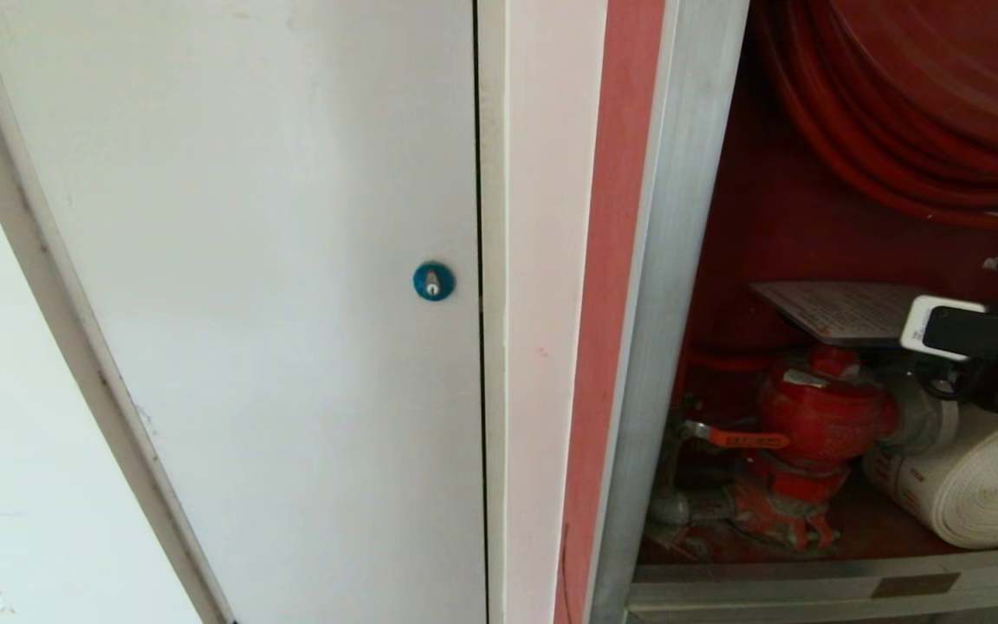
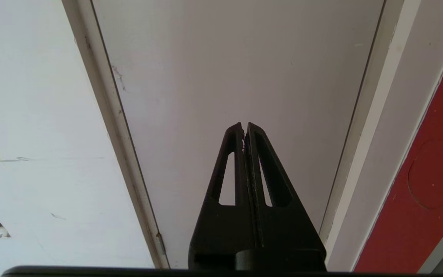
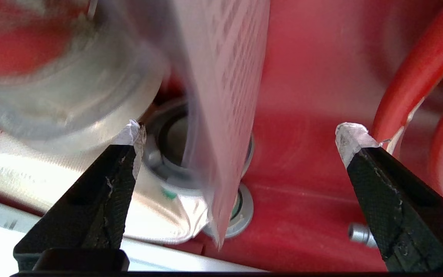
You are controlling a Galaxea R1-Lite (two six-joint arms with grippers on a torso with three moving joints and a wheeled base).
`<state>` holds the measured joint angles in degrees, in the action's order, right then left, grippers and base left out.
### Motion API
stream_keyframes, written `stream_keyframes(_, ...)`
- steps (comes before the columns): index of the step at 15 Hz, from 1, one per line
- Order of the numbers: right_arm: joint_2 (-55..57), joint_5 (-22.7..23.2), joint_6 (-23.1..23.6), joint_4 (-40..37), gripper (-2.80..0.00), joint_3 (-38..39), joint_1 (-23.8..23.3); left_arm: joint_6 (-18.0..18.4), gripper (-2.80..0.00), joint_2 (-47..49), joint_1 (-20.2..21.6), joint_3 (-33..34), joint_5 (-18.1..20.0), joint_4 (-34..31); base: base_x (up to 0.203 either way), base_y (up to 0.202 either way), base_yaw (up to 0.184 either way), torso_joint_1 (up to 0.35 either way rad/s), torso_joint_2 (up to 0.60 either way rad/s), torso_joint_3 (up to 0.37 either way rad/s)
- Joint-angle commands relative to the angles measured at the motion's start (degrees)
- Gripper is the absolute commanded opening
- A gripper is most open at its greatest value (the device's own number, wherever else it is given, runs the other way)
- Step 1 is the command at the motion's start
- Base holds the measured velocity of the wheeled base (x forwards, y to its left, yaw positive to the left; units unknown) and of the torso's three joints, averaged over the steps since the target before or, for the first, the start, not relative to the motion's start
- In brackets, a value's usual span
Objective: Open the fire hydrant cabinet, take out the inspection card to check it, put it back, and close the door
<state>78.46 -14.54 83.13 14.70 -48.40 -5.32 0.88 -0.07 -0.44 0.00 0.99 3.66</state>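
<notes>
Gaping wide inside the fire hydrant cabinet (image 1: pixel 690 260), the right gripper (image 3: pixel 237 134) jaws straddle the inspection card (image 3: pixel 225 96) without gripping it

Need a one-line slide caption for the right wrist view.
Open right end effector inside the fire hydrant cabinet, inspection card hanging between its spread fingers, ungripped.

Probably a building corridor: wall-mounted fire hydrant cabinet (image 1: pixel 681 260), white door (image 1: pixel 248 260).
</notes>
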Motion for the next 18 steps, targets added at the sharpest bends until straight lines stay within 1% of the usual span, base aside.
stream_keyframes(1, 1.5, 0.1, 0.5, 1.9, 0.0, 0.0, -0.4, 0.0, -2.8, 0.1, 0.0, 1.3, 0.0, 0.0, 0.0, 0.0, 0.0, 0.0, 0.0, 0.0)
stream_keyframes(3, 1.7, 0.1, 0.5, 2.0, 0.0, 0.0, -0.5, 0.0, -2.8, 0.1, 0.0, 1.3, 0.0, 0.0, 0.0, 0.0, 0.0, 0.0, 0.0, 0.0)
stream_keyframes(4, 2.2, 0.1, 0.6, 2.0, -2.8, 0.0, -0.5, 0.0, -2.8, 0.1, 0.0, 1.3, 0.0, 0.0, 0.0, 0.0, 0.0, 0.0, 0.0, 0.0)
stream_keyframes(14, 1.9, 0.1, 0.7, 2.1, -2.8, -0.1, -0.5, 0.0, -2.8, 0.1, 0.0, 1.3, 0.0, 0.0, 0.0, 0.0, 0.0, 0.0, 0.0, 0.0)
stream_keyframes(18, -1.5, 0.2, 0.7, 1.9, -2.8, 1.5, -0.5, 0.0, -2.8, 0.1, 0.0, 1.3, 0.0, 0.0, 0.0, 0.0, 0.0, 0.0, 0.0, 0.0)
